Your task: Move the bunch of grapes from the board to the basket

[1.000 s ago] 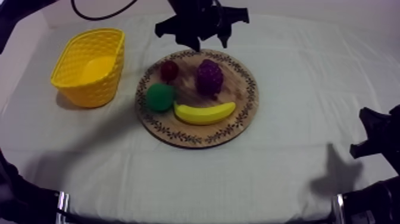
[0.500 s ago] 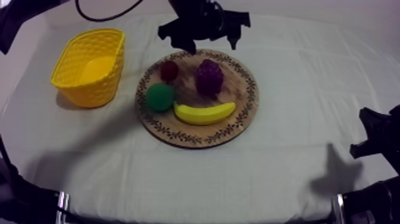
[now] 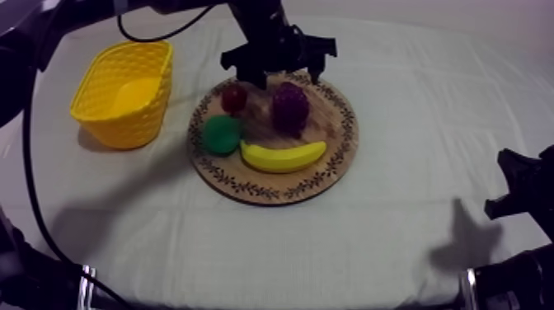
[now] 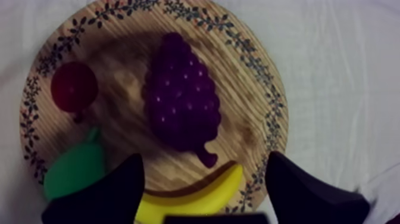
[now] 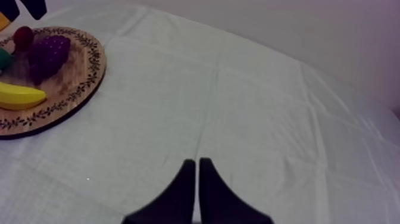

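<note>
Yellow basket (image 3: 124, 128) sits left of the board (image 3: 272, 188), slightly apart from it, upright on the cloth (image 3: 412, 124).

On the board:
- red fruit (image 3: 234, 98) at the far-left part
- pear (image 3: 222, 134) at the left edge
- banana (image 3: 283, 156) along the near side
- grapes (image 3: 290, 107) at the far-centre part, so not in the basket

Left gripper (image 3: 283, 72) hangs over the board's far rim, just above the grapes. Fingers are spread wide, holding nothing.

The left wrist view adds detail the top view lacks. It looks straight down on the board (image 4: 253, 119). The grapes (image 4: 181, 110) lie centred ahead of the left gripper (image 4: 205, 159), between the lines of its two fingers (image 4: 113, 190). The stem points at the banana (image 4: 196, 196). There is a clear gap to the red fruit (image 4: 74, 87), and the pear (image 4: 74, 173) sits beside one finger. Height above the grapes: cannot tell.

Right gripper (image 3: 515, 190) is well right of the board, low over the cloth. The top view doesn't resolve its fingers, but the right wrist view does. There the right gripper (image 5: 194, 179) is pressed into a narrow wedge with nothing in it. That view also catches the board (image 5: 71, 89) from the side, with grapes (image 5: 47, 52) and banana (image 5: 21, 95) on it.
</note>
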### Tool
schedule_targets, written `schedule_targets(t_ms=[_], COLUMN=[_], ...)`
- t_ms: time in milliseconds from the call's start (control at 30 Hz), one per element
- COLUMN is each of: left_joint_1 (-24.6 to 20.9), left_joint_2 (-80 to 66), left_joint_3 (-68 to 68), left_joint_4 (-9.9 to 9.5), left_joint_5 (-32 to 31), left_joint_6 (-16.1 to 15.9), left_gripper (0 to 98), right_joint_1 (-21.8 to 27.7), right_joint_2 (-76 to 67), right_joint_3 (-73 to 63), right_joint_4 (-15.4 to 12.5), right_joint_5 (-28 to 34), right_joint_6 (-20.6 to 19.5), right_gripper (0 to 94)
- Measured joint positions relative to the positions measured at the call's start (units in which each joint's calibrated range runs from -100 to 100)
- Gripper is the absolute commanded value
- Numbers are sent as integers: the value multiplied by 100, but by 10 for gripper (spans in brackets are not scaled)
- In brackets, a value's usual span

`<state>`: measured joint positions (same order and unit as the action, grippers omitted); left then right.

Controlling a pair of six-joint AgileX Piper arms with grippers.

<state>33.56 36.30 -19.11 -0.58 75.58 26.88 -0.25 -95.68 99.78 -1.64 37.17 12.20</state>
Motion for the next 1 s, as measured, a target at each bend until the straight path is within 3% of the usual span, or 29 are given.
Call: schedule_targets(t_ms=[1000], left_joint_1=[-259], left_joint_2=[1446], left_joint_3=[-854], left_joint_4=[296], left_joint_5=[-185], left_joint_6=[-231], left_gripper=[745], right_joint_1=[0], right_joint_2=[0], right_joint_3=[0], right_joint_4=[0], right_joint_5=[0], right_joint_6=[0], right_gripper=[5])
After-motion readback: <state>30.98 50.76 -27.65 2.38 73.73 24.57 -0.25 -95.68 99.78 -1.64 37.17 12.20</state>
